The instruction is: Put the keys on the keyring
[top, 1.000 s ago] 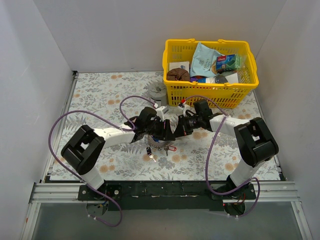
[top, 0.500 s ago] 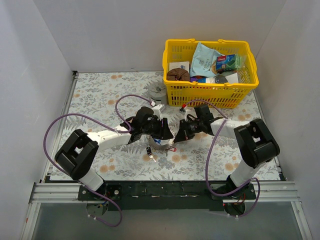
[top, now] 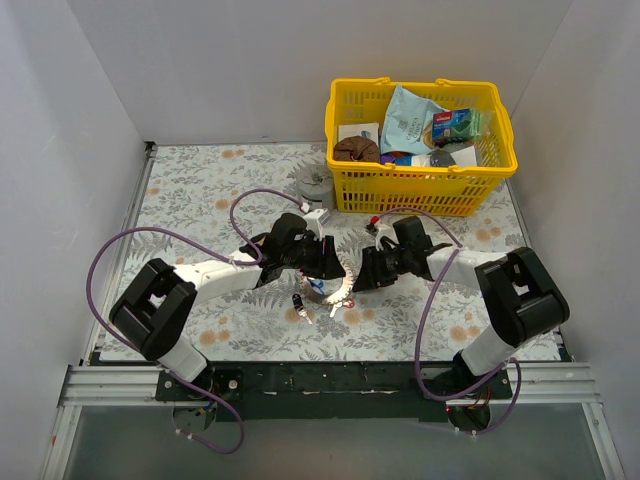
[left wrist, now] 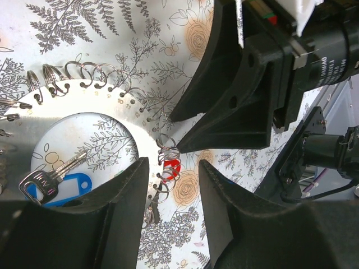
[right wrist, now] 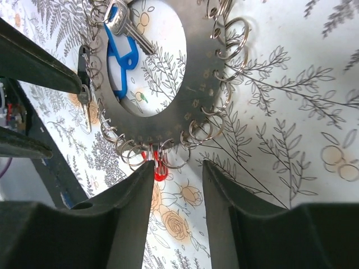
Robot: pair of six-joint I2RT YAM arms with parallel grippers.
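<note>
While both arms lean in over the flowered table (top: 200,190), one keyring (top: 333,291) lies just toward 6 o'clock of its middle: a flat silvery disc with a round hole, its rim strung all the way round with small wire loops, too many and too overlapped to count. One key with a blue tag (left wrist: 56,180) lies inside the hole, and one red piece (right wrist: 157,168) hangs at the rim. The left gripper (top: 328,268) sits at the disc's 11 o'clock, its fingers spread astride the rim; whether they touch it I cannot tell. The right gripper (top: 359,279) at 2 o'clock is spread too, pinching nothing, with the red piece showing in its gap. Each gripper's fingers crowd the other's approach. One yellow basket (top: 420,186) of packets stands at 1 o'clock, and one grey tin cup (top: 314,183) just beside it at 12. A second ago the two grippers met in about the same place; now the right one sits lower and the pale rim shows between them.
</note>
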